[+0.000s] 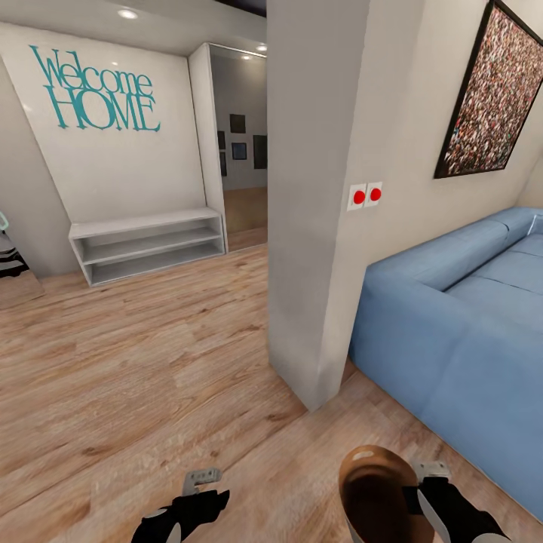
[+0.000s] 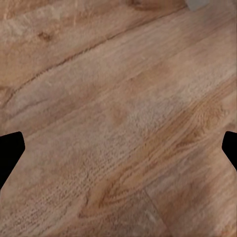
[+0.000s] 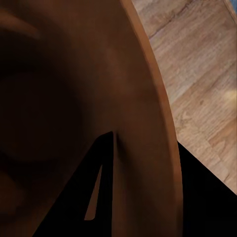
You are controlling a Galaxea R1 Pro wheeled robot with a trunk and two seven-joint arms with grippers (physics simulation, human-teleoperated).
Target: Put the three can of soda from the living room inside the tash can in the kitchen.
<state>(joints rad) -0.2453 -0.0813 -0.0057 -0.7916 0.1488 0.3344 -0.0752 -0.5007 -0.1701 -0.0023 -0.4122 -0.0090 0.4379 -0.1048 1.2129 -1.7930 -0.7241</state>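
The trash can point(image 1: 375, 494) is being carried low at the robot's right side, just above the wood floor point(image 1: 151, 362). It is being held by the right gripper point(image 1: 422, 490), which is being kept clamped on the can's rim. In the right wrist view, one dark finger point(image 3: 101, 182) is being seen inside the brown wall point(image 3: 74, 89) and the other is being seen outside the tan rim point(image 3: 163, 113), so the wall is being pinched between them.

The left gripper point(image 1: 202, 490) is being held wide apart over the bare floor, and nothing is being touched or held by it. In the left wrist view its two fingertips point(image 2: 10, 153) are being seen at the far edges of the picture.

A few things could be going wrong from here. The white wall corner point(image 1: 309, 286) and the blue sofa point(image 1: 452, 324) are both being passed closely, so the can could be bumped against either one. The can is being gripped by one thin edge, so it could be tipped or slipped loose if the robot is being turned fast. No soda cans are being seen inside it or nearby.
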